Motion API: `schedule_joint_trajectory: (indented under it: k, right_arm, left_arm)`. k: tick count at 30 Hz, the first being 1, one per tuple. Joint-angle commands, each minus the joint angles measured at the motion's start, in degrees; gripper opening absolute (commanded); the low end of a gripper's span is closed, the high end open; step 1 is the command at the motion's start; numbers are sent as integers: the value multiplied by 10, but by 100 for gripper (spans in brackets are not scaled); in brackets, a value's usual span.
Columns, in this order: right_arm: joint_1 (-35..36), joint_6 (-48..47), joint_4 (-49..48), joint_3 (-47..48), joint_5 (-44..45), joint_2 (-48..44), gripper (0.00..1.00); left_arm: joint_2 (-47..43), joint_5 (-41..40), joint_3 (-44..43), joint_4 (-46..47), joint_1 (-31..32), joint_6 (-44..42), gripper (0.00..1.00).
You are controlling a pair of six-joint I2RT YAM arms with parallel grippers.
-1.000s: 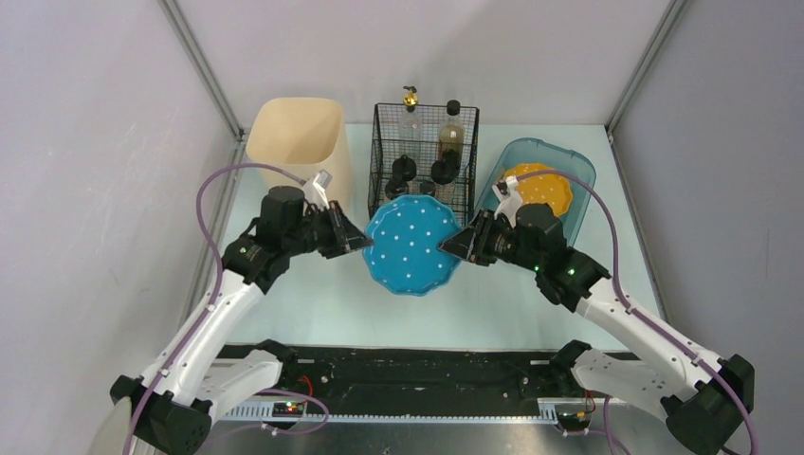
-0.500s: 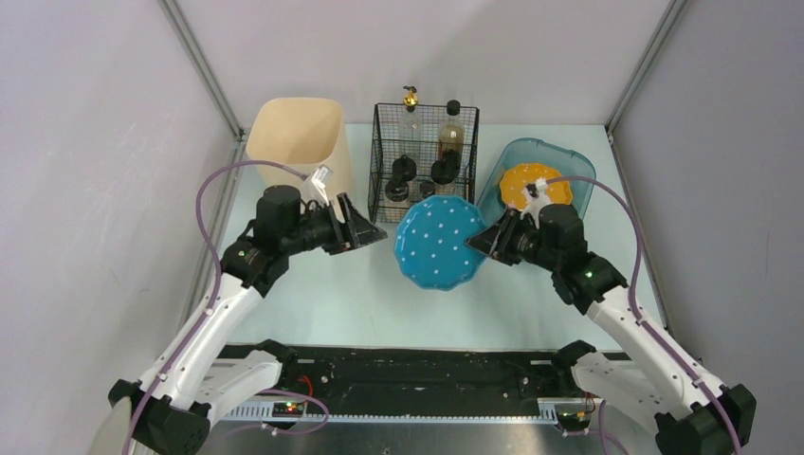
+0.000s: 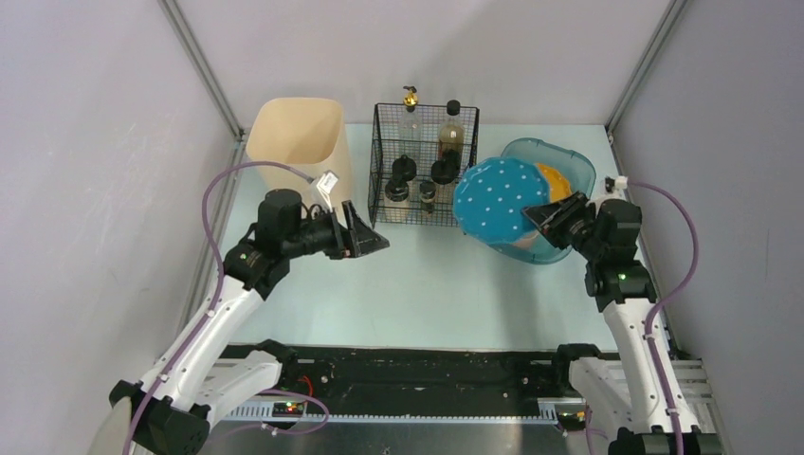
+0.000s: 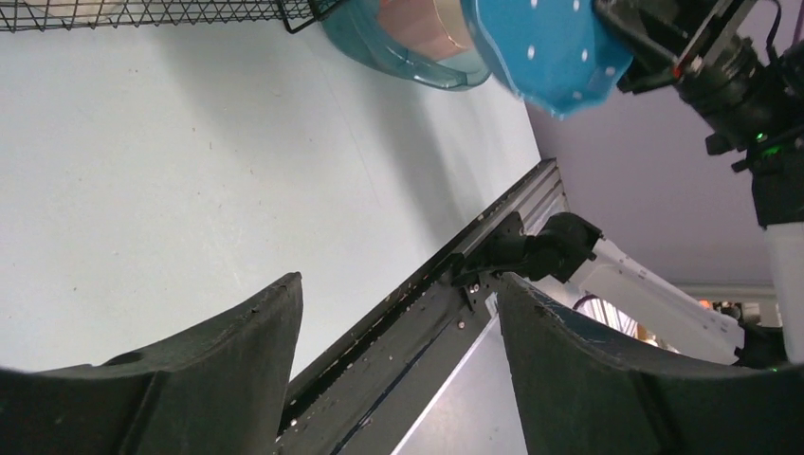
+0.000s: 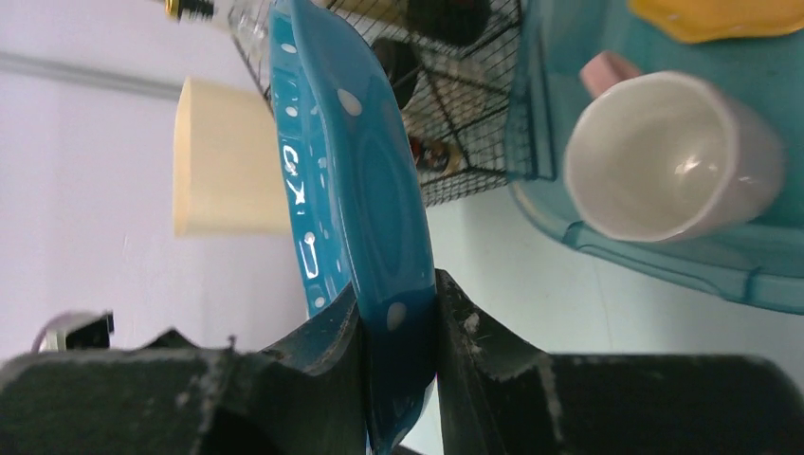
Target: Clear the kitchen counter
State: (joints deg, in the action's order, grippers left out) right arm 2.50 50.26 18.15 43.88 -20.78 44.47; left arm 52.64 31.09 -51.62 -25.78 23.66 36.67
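The pale mint bench (image 3: pixel 427 284) spans the middle. Above its far right, the right hand (image 3: pixel 542 216) is clamped on a dotted blue plate (image 3: pixel 498 199) over the teal tub (image 3: pixel 580 169), which holds a yellow plate (image 3: pixel 553 180) and a pink mug (image 5: pixel 664 156). The left hand (image 3: pixel 374 242) hovers at the left, fingers apart, empty.

Worktop (image 3: pixel 446 284): large flat rectangle, pale mint-blue, smooth, matte. It lies level.

Black front rail (image 3: pixel 417 365) runs along the near edge, nearer the arm bases than either tool.

Left tool (image 3: pixel 373 239) hangs above the left-centre part, apart from the surface. In the left wrist view the worktop (image 4: pixel 190 171) under that tool (image 4: pixel 398 284) is plain with soft shadows, and the rail (image 4: pixel 417 322) crosses on a slant.

Right tool (image 3: pixel 536 216) is over the far right part. In its wrist view a pale strip of worktop (image 5: pixel 502 265) shows beyond that tool (image 5: pixel 398 284).
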Motion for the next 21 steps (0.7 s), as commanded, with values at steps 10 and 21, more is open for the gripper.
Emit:
schedule_joint_trajectory:
  k: [10,21]
  right_arm:
    - [-75,67,-106,56,87,52,0]
    - [-125,121,-170,87,103,198,0]
  left_arm:
    - [-49,68,28,12,0,-85,100]
    - [-39,79,65,9,-1,-133,100]
